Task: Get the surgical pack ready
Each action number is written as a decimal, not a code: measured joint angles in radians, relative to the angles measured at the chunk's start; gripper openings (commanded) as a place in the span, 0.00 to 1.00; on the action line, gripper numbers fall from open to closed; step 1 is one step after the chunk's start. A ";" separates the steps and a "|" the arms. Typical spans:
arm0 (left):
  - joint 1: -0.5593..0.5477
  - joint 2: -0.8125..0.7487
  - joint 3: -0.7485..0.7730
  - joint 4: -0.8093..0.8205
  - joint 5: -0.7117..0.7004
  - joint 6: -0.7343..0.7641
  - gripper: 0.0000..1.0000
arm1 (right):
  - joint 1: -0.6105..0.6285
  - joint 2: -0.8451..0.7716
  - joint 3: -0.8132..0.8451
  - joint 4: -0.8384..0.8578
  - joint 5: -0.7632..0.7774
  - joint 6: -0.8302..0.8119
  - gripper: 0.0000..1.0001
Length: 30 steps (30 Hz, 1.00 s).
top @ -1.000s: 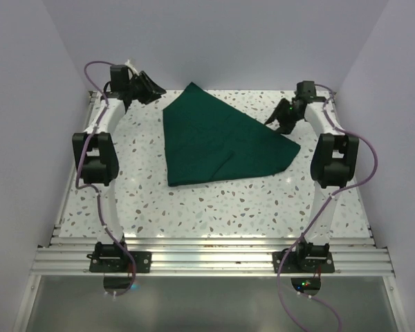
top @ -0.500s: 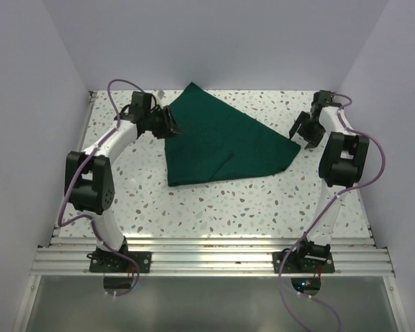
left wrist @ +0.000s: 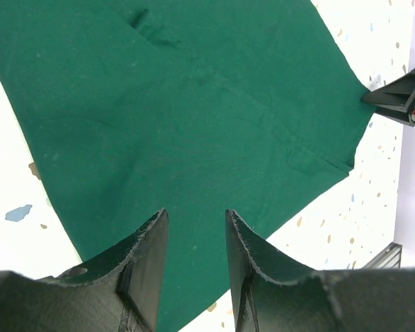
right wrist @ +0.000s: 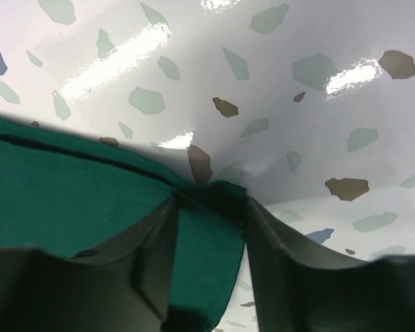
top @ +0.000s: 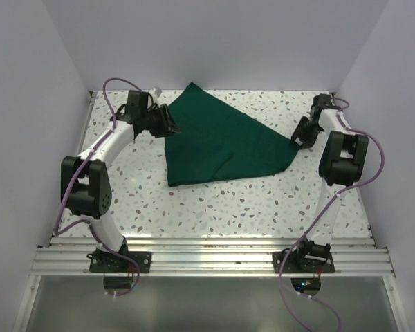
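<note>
Green cloth is the whole show: the surgical drape (top: 218, 142) lies flat on the speckled tabletop (top: 214, 207), toward the back and middle. It's folded into a rough triangle with its long point aimed right.

Each arm is stretched to an opposite end of it, which to me reads as setting up a two-handed fold or pull-open. The left tool (top: 167, 126) hangs over the drape's left edge. From its wrist camera the fingers (left wrist: 149, 249) stand a little apart with cloth showing through the gap and nothing pinched. The tips don't touch the fabric.

The right tool (top: 301, 135) sits low at the right-hand point. Its wrist view has the jaws parted with that corner tucked between them, not squeezed as far as I can see.

Going for the ends makes sense, since fabric that floppy only follows cleanly if it's held there. My guess is the grips come next, and a shallow bite on that thin tip could slip.
</note>
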 measured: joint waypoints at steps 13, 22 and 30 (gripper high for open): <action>0.000 0.006 0.056 -0.091 -0.103 0.021 0.42 | 0.029 -0.032 -0.043 0.041 -0.072 0.046 0.00; 0.026 0.018 0.082 -0.194 -0.188 0.044 0.43 | 0.312 -0.197 0.153 -0.055 -0.078 0.121 0.00; 0.044 -0.006 -0.035 -0.207 -0.227 0.048 0.42 | 0.636 -0.144 0.463 -0.027 -0.160 0.180 0.00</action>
